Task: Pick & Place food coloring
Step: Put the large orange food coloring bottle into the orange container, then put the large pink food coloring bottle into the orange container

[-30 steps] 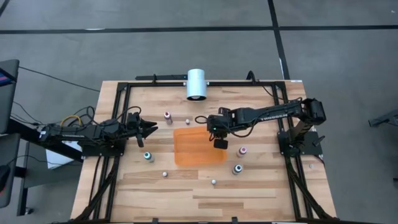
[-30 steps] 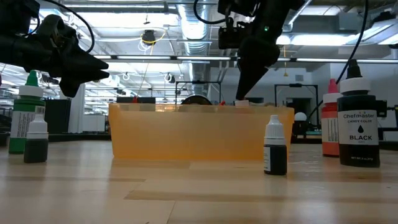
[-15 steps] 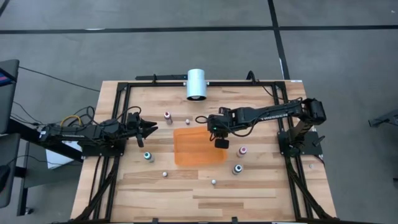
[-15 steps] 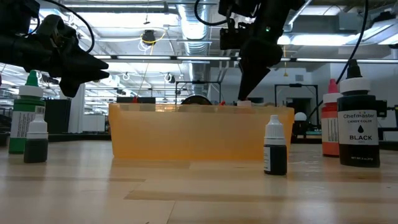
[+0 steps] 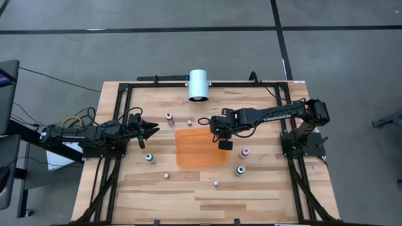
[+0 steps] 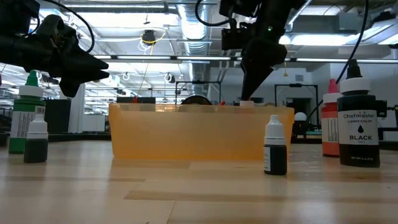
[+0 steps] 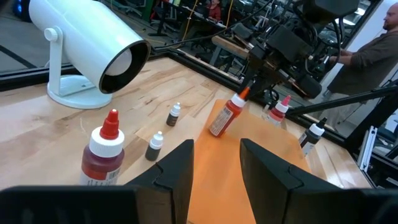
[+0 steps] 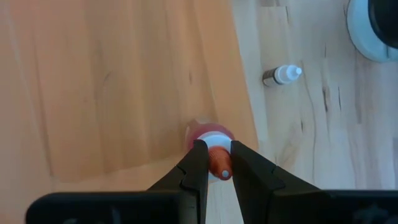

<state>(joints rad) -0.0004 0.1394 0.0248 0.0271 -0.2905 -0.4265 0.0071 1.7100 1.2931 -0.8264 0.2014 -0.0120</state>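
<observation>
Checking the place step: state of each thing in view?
right gripper: shut on orange bottle's cap, over the tray
orange bottle: held, upright, standing in the tray
orange tray: flat on table, nothing else in it
left gripper: open, holding nothing, left of tray
white cylinder: lying sideways

In the low view the orange tray's (image 6: 193, 134) translucent wall hides most of the red bottle (image 6: 246, 104); only its top shows above the rim. The black bottle (image 6: 357, 118) partly covers a red one (image 6: 330, 124) behind it. The tall green bottle (image 6: 23, 112) stands partly behind a small dark one (image 6: 36, 142). From above, the small bottles near the front of the desk (image 5: 188, 188) are too tiny to tell their colours. In the left wrist view a person (image 7: 373, 53) is cut off by the picture's edge.
</observation>
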